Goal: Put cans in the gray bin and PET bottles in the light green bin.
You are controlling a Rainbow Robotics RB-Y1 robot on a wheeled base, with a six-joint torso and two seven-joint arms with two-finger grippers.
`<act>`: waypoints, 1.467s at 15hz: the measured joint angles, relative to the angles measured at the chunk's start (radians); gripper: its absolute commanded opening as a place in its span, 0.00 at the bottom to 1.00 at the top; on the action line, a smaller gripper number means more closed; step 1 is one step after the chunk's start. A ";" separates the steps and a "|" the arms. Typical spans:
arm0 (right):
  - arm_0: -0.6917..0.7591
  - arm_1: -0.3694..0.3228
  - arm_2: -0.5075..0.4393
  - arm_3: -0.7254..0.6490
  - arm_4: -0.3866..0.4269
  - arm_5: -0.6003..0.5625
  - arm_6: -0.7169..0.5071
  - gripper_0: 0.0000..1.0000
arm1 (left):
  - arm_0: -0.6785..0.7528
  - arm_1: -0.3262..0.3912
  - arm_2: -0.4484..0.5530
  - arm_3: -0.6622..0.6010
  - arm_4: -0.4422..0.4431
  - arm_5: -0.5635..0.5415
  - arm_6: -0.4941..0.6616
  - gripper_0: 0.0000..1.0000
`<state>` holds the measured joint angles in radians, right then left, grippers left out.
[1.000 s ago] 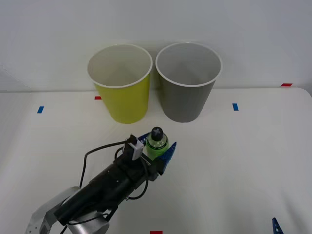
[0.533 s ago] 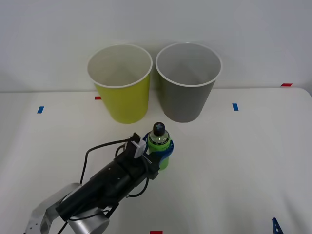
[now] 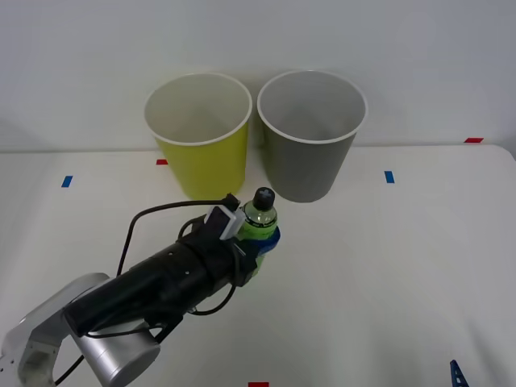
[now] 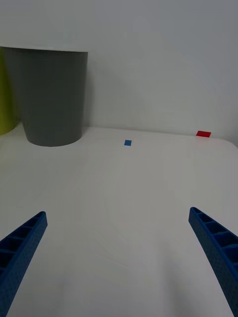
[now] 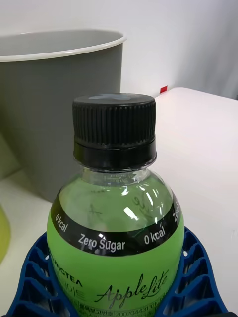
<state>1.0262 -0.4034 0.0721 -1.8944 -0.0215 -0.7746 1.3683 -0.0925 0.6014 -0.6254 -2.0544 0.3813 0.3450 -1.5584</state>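
- The left gripper [image 3: 260, 239] is clenched around the PET bottle [image 3: 259, 219], its blue ribbed fingers [image 5: 29, 277] wrapping the bottle's green belly on both sides, below the black label band.
- The bottle stands upright in that grasp, just in front of the gap between the light green bin [image 3: 199, 135] and the gray bin [image 3: 310, 133]; whether its base is touching the table [image 3: 403, 266] or is lifted off it cannot be told.
- In the left wrist view the bottle looks empty, its green coming from the label sleeve, so it is probably light.
- The plastic wall is smooth and glossy and likely somewhat slippery; being empty, it may buckle if squeezed hard.
- The wide middle of the body is the sound place to hold: the ribbed fingers curve around it there, while the black cap [image 5: 115, 130] and narrow neck would offer little purchase.
- A tilt could let the round body roll between the fingers, so keeping it upright seems wise.
- The right gripper [image 4: 119, 257] waits low over the table's right side, fingers spread wide and empty.
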 measured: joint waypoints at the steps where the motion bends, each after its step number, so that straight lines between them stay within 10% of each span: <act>1: 0.000 0.000 0.000 0.000 0.000 0.000 0.000 1.00 | 0.013 0.010 0.026 -0.057 0.007 0.070 0.001 0.00; 7: 0.000 0.000 0.000 0.000 0.000 0.000 0.000 1.00 | 0.090 0.028 0.337 -0.349 0.208 0.473 -0.016 0.00; 22: 0.000 0.000 0.000 0.000 0.000 0.000 0.000 1.00 | -0.004 -0.210 0.804 -0.400 0.375 0.725 -0.273 0.00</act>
<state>1.0262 -0.4035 0.0721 -1.8945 -0.0215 -0.7746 1.3683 -0.0969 0.3909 0.1787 -2.4547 0.7560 1.0698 -1.8315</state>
